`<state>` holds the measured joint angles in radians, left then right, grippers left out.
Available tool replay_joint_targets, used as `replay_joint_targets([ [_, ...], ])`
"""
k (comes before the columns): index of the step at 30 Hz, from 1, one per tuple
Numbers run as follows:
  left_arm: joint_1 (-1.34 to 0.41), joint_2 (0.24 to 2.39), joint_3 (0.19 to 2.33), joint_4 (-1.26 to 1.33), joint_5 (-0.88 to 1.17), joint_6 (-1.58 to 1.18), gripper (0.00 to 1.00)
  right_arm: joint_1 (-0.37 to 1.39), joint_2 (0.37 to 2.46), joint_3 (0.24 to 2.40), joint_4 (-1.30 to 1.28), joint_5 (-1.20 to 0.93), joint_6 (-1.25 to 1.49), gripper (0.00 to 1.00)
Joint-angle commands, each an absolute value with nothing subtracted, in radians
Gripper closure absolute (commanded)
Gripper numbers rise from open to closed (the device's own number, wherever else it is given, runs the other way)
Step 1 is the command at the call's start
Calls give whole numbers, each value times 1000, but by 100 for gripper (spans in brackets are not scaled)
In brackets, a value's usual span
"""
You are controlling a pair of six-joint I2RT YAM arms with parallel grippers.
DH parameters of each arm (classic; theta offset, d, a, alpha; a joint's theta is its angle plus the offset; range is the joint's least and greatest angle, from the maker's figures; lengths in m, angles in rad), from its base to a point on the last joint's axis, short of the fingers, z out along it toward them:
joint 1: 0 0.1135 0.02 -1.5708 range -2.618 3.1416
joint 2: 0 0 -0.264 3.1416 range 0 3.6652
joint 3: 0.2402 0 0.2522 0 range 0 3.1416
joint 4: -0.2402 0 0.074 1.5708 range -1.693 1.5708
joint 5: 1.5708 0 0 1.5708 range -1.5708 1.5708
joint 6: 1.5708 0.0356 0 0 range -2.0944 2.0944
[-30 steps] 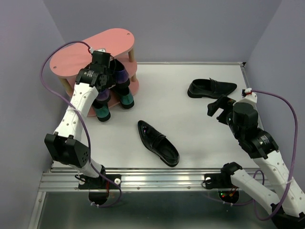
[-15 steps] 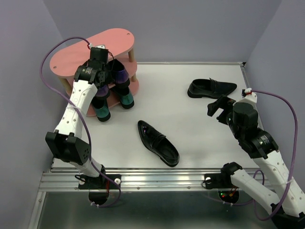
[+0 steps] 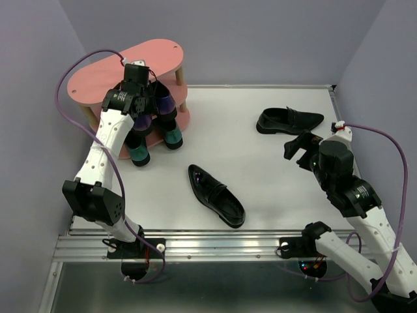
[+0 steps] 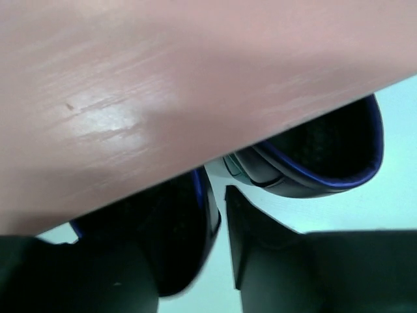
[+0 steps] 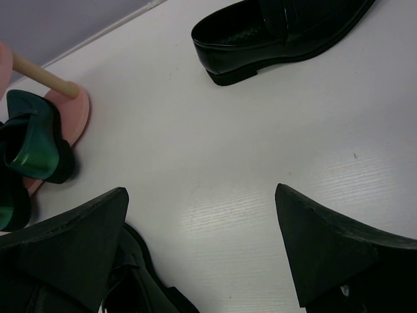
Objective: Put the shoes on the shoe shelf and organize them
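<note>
The pink shoe shelf [image 3: 124,65] stands at the far left; its board [image 4: 130,98] fills the top of the left wrist view. Two purple-blue shoes sit on its middle board and two green ones on its bottom board. My left gripper [image 3: 140,99] reaches in under the top board. Its jaws are parted around the blue-edged rim of one shoe [image 4: 163,228], and a gap shows beside the right finger [image 4: 260,254]. The second blue-rimmed shoe [image 4: 326,156] lies just beyond. Two black loafers [image 3: 290,120] [image 3: 217,195] lie on the table. My right gripper [image 3: 300,149] hangs open and empty near the far one.
The right wrist view shows the far loafer [image 5: 280,29], the near loafer's edge [image 5: 143,287], the green shoes [image 5: 36,147] and the shelf's bottom board [image 5: 71,111] with a dowel [image 5: 39,75]. Purple walls close in the white table [image 3: 260,169] on three sides.
The left gripper's jaws have parted from the shoe rim they were shut on, after a small shift toward the shelf. The right arm has not moved.
</note>
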<state>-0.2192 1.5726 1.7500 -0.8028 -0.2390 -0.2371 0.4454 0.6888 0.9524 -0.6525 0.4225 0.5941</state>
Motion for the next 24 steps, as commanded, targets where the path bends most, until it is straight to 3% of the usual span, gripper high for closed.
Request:
replay_joint_targets([
  [1,-189,1560,1798,-753,-298,-236,47,439,672,980,-649,445,583,0],
  [4,-190,1540,1802,-764,-296,-239,42,439,673,983,-649,440,584,0],
  [16,-235,1324,1669,-792,-239,-302,42,439,680,973,-643,428,589,0],
  [24,-441,1190,1592,-874,-331,-419,43,439,703,965,-623,416,588,0],
])
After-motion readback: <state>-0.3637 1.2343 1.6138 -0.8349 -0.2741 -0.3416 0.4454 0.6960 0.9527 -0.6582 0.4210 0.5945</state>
